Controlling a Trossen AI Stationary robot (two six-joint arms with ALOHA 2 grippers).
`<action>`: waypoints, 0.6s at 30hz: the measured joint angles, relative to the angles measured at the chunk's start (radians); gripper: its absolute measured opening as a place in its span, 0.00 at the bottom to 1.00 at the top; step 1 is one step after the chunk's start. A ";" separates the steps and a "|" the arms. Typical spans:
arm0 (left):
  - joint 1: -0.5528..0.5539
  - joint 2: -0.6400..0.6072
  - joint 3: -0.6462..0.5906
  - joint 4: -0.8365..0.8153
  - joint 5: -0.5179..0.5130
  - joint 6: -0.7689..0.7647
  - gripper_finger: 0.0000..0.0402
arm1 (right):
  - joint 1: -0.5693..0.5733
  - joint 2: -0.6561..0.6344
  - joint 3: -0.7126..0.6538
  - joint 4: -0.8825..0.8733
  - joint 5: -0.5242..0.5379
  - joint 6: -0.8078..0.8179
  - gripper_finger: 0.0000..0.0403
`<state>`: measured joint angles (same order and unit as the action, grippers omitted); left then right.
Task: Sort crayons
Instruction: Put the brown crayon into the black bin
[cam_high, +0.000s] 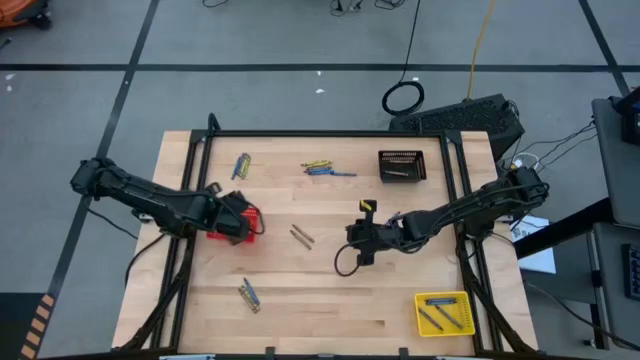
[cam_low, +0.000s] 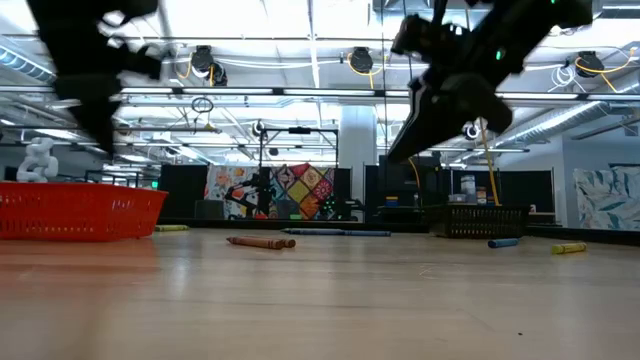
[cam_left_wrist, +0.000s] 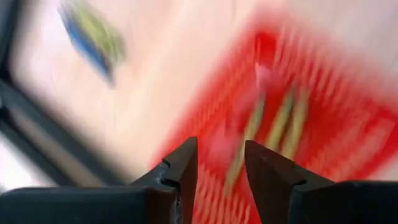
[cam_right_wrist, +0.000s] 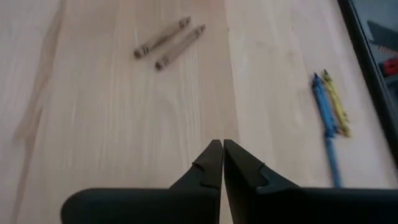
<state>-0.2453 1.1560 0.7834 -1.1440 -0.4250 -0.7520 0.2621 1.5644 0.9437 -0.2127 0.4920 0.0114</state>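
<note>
Sorting is partly done, as I judge it: blue crayons (cam_high: 436, 302) lie in the yellow basket (cam_high: 444, 313) at lower right of the high view, a few sticks show in the black basket (cam_high: 402, 165) upper right, and yellow-green ones in the red basket (cam_high: 232, 222) at left. Left on the wood: two grey-brown crayons (cam_high: 301, 236) near centre and mixed blue-and-yellow clusters at top (cam_high: 323, 168), upper left (cam_high: 240, 166) and bottom (cam_high: 249, 294). My left gripper (cam_left_wrist: 221, 163) hovers over the red basket, fingers apart and empty; my right gripper (cam_right_wrist: 222, 157) hangs mid-table, fingers together on nothing.
</note>
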 joint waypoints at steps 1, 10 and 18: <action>-0.003 -0.019 -0.005 0.099 -0.062 0.006 0.34 | -0.007 0.004 -0.035 0.080 -0.011 -0.005 0.00; 0.021 -0.019 -0.224 1.329 -0.065 0.606 0.34 | -0.121 -0.003 -0.155 0.412 -0.077 -0.027 0.00; 0.383 0.121 -0.335 1.632 0.212 0.627 0.34 | -0.246 -0.002 -0.156 0.436 -0.077 -0.025 0.00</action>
<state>0.1379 1.2766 0.4484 0.4878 -0.2132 -0.1249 0.0162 1.5620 0.7879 0.2235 0.4152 -0.0134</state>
